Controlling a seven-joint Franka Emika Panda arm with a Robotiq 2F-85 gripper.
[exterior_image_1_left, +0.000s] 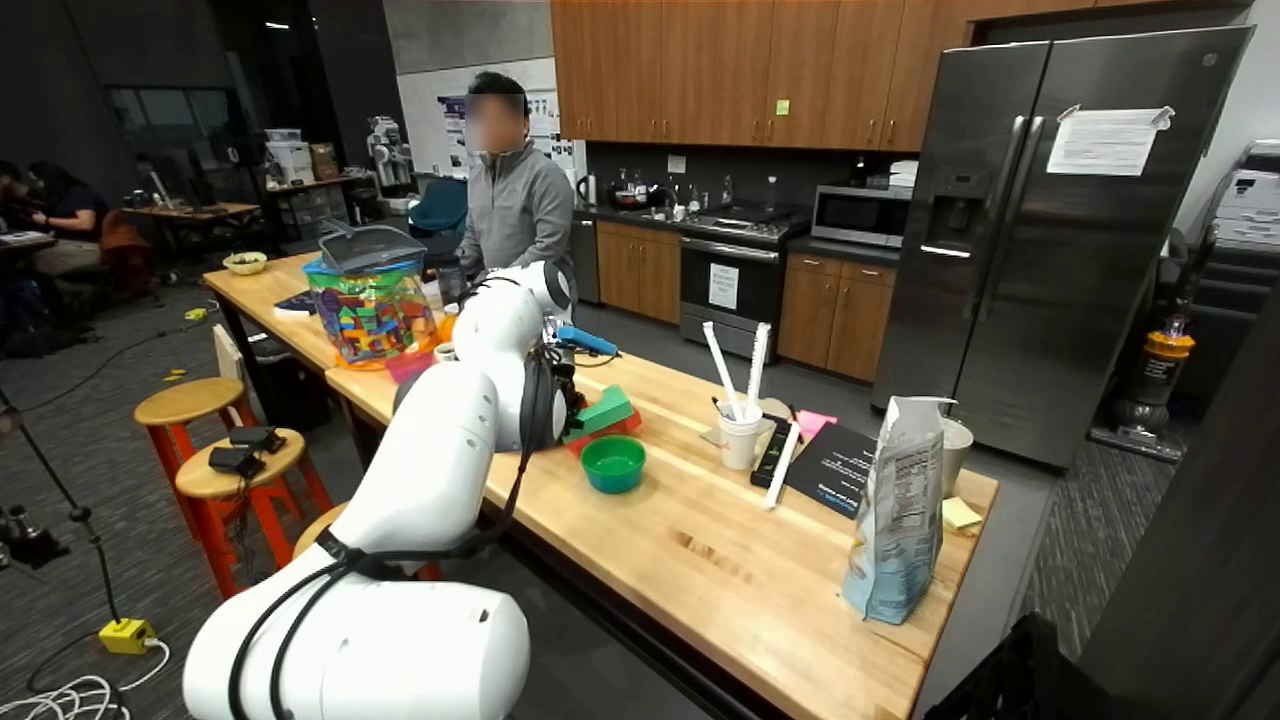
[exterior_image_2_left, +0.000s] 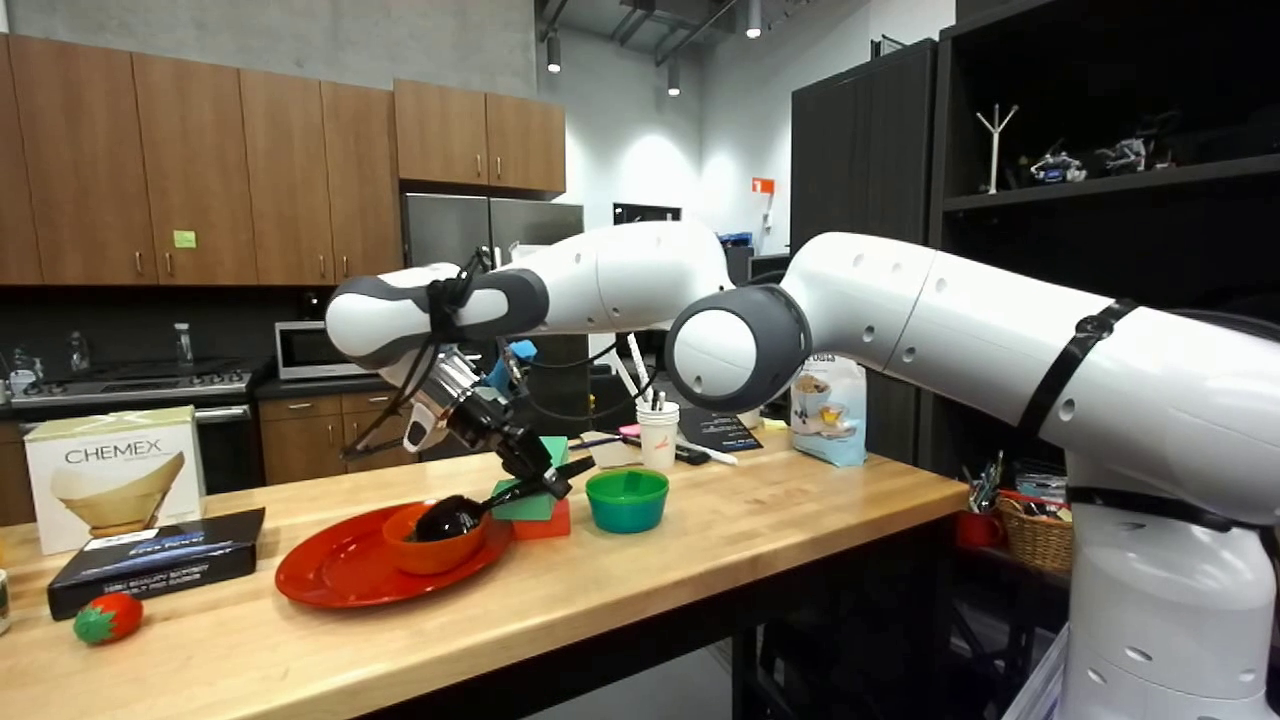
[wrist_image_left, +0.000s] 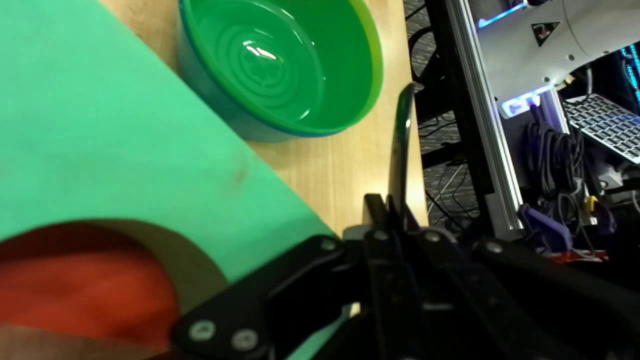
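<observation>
My gripper (exterior_image_2_left: 553, 487) is shut on the handle of a black spoon (exterior_image_2_left: 450, 518). The spoon is tilted, with its head in the opening of an orange bowl (exterior_image_2_left: 432, 556). The orange bowl sits on a red oval plate (exterior_image_2_left: 318, 582). In the wrist view the jaws (wrist_image_left: 387, 210) pinch the dark handle (wrist_image_left: 401, 145), which sticks out past the fingertips. A green block (wrist_image_left: 115, 130) with an arch cutout lies on a red block (wrist_image_left: 90, 285), close beside the gripper. A green bowl (wrist_image_left: 270, 65) stands beyond the blocks; it shows in both exterior views (exterior_image_1_left: 613, 465) (exterior_image_2_left: 627, 500).
A paper cup (exterior_image_1_left: 739, 442) with white sticks, a black booklet (exterior_image_1_left: 835, 468) and a food bag (exterior_image_1_left: 897, 520) stand farther along the table. A Chemex box (exterior_image_2_left: 115, 480), a black box (exterior_image_2_left: 160, 562) and a toy strawberry (exterior_image_2_left: 112, 617) lie near the plate. A person (exterior_image_1_left: 520, 205) stands behind.
</observation>
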